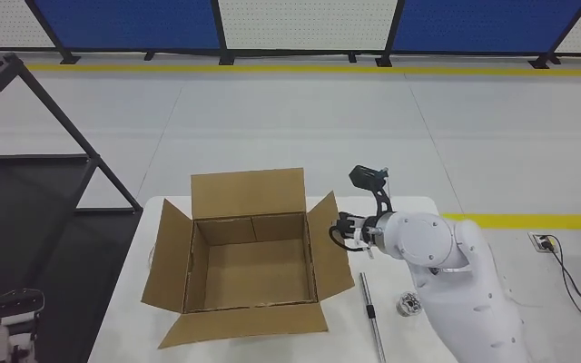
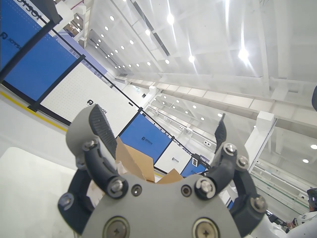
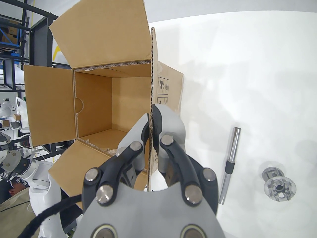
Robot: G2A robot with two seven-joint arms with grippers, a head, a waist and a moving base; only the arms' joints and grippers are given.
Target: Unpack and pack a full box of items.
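An open cardboard box (image 1: 252, 263) stands on the white table (image 1: 349, 340) with all its flaps spread out, and its inside looks bare. My right gripper (image 3: 150, 122) is shut on the edge of the box's right-hand flap (image 1: 331, 245), the cardboard pinched between its fingers; from above the right gripper (image 1: 342, 230) sits at that flap. My left gripper (image 2: 159, 121) is open and holds nothing, tilted up toward the ceiling, with the box (image 2: 138, 159) beyond it.
A shiny metal rod (image 1: 372, 318) (image 3: 230, 164) and a small clear spool-shaped part (image 1: 409, 303) (image 3: 278, 184) lie on the table to the right of the box. A black shelf frame (image 1: 54, 181) stands off the table's left side.
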